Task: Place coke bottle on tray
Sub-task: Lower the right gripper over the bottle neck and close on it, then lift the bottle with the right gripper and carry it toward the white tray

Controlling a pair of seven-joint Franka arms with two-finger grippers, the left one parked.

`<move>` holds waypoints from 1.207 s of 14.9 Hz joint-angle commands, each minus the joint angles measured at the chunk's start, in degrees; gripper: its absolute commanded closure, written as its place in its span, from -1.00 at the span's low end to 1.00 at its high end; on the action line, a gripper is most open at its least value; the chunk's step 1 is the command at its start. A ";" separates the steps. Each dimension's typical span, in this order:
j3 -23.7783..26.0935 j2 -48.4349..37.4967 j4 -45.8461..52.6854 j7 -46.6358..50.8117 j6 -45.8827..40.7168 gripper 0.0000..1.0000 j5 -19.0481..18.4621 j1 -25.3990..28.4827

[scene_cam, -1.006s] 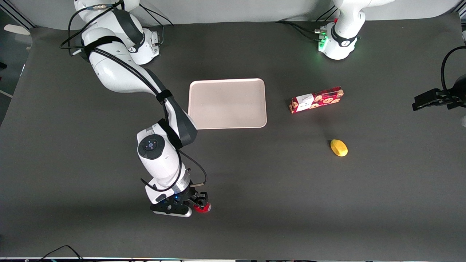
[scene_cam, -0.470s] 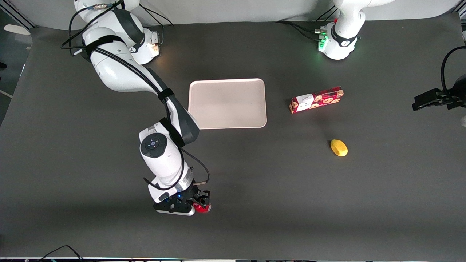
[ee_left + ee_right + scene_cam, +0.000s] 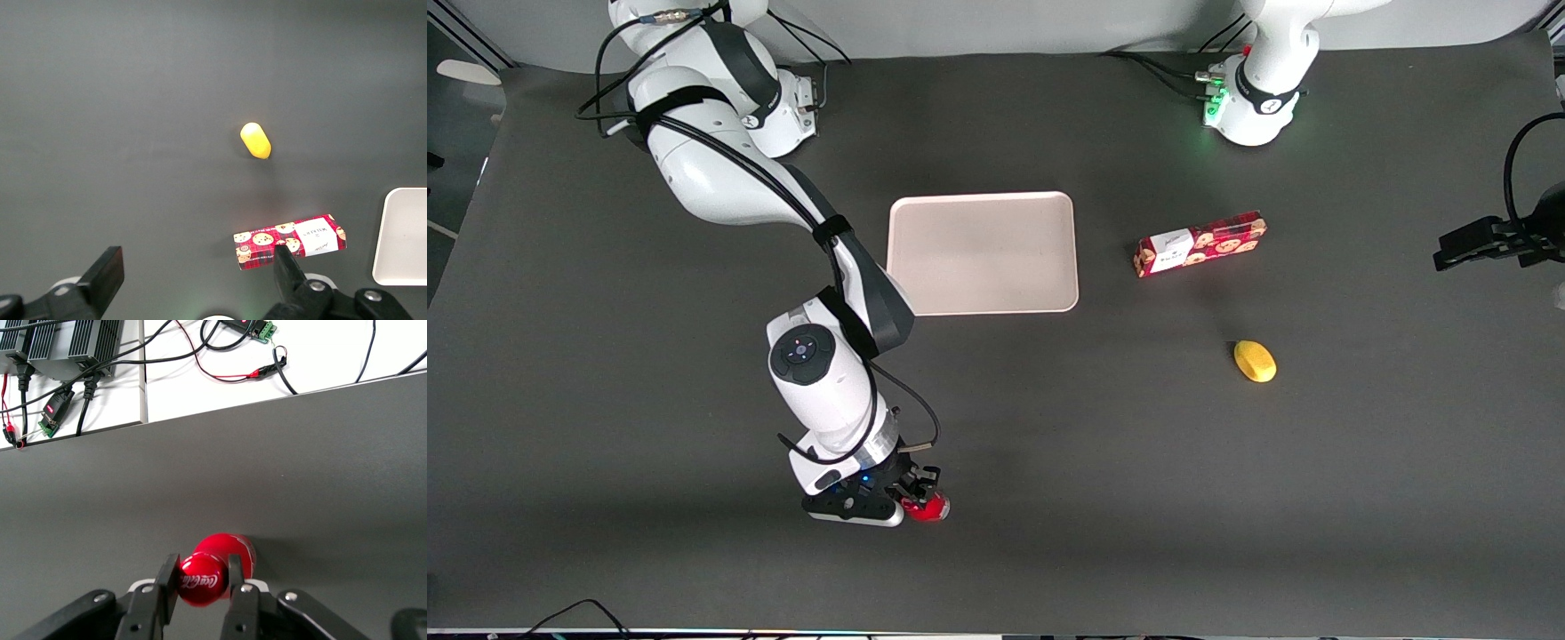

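Dark grey table [image 3: 1049, 462], front view: the gripper [image 3: 919, 498] is reaching down close to the table edge nearest the camera, toward the working arm's end, and its fingers are sitting around the coke bottle [image 3: 929, 508]; the tray [image 3: 983, 253] is lying bare near mid-table, well apart from the bottle, so the carry and the set-down are still waiting. A cookie box [image 3: 1200, 243] and a yellow object [image 3: 1255, 361] are resting toward the parked arm's end. Right wrist view: the fingers [image 3: 167, 581] are clamping the bottle's capped top on both sides; whether the base is leaving the table cannot be told. Left wrist view: only the box, the yellow object and one end of the tray are showing.
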 commanded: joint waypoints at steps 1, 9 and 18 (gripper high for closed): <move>0.20 0.16 1.84 1.00 -1.84 0.75 -0.79 0.34; 5.65 -9.24 1.75 0.39 -21.88 0.77 -0.53 -2.64; 6.26 -22.59 0.88 -1.19 -46.92 0.79 5.43 -4.22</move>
